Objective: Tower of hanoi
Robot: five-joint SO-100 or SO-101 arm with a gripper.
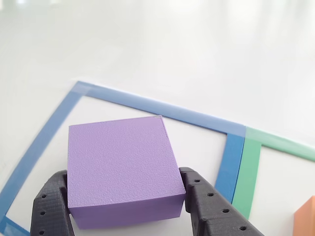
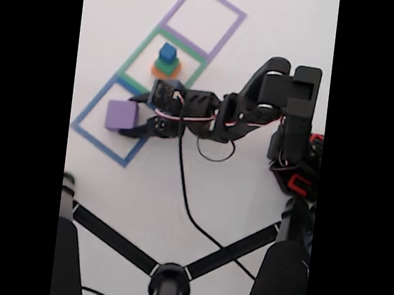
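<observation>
Purple block point(image 1: 120, 169): largest, flat square, matte; sits inside the blue tape outline point(image 1: 147, 104) in the other view, one black finger point(image 1: 49, 206) against its left side and another against its right, so the gripper point(image 1: 125, 211) is closed on the block (whether it rests on the table or hangs just above cannot be told)

Fixed view: same purple block point(image 2: 121, 115) within the blue tape outline point(image 2: 87, 113), at the left end of the black arm point(image 2: 258, 108)

Stack in the green tape outline point(image 2: 140, 52), just beyond: orange block point(image 2: 166, 71) lowest, green block point(image 2: 166, 64) on it, blue block point(image 2: 168, 52) on top

Purple tape outline point(image 2: 221, 26): farthest square

White table point(image 2: 234, 194); black cable point(image 2: 185, 189) trails toward the near edge
</observation>
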